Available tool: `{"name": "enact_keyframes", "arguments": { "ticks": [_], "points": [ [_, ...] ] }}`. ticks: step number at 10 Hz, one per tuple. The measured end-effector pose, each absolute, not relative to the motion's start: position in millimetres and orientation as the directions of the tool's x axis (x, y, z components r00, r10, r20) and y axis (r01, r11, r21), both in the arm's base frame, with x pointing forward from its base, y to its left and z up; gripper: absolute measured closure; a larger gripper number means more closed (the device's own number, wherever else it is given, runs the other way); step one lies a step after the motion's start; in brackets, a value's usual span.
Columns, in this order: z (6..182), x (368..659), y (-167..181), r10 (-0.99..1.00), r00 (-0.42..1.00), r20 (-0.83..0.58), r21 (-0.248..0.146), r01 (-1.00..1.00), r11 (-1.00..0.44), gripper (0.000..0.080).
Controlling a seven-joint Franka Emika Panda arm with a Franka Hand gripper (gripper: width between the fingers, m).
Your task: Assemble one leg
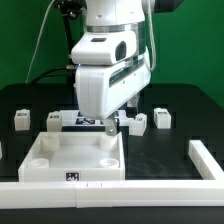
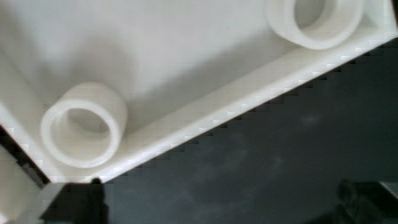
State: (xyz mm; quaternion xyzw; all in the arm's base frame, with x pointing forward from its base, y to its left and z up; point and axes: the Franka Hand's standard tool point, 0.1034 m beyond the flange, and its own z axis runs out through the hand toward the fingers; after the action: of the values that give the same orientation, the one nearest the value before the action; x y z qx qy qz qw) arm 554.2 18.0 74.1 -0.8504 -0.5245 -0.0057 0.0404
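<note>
Black table [image 1: 185, 105]: all parts were loose on it. Arm [image 1: 105, 60] was over the middle, behind the square tray part [image 1: 75, 160].

Tray part lay flat, open side up. The wrist view showed one edge of it [image 2: 169, 75] and two round corner sockets [image 2: 80, 125], both empty. No socket seen in either view held a post.

Gripper [image 1: 110, 124] hung low just behind the tray's far wall. In the wrist view [image 2: 217, 205] the two dark fingertips [image 2: 71, 200] sat wide apart with only bare table between them: spread and holding nothing.

Leg [image 1: 139, 123], the closest to the gripper, rested on the table just beside the gripper on the exterior view's right, apart from the tray. Three other legs [image 1: 20, 120] lay in the same row, untouched.

Progress (judged): at the start. Grasp, carry, insertion and tightening all remained.

Leg orientation (judged): it looked to lie flat, long axis toward the exterior camera, tag face up. Too small to be sure.
</note>
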Motion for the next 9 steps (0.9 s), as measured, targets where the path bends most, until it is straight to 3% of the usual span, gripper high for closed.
{"name": "enact_keyframes", "arguments": {
  "ticks": [5, 9],
  "points": [
    [64.5, 535.6, 3.0, 0.992, 0.119, 0.032, -0.068, 0.991, -0.117, 0.0150],
    [62.4, 533.0, -1.2, 0.991, 0.129, 0.029, -0.074, 0.989, -0.127, 0.0150]
  ]
}}
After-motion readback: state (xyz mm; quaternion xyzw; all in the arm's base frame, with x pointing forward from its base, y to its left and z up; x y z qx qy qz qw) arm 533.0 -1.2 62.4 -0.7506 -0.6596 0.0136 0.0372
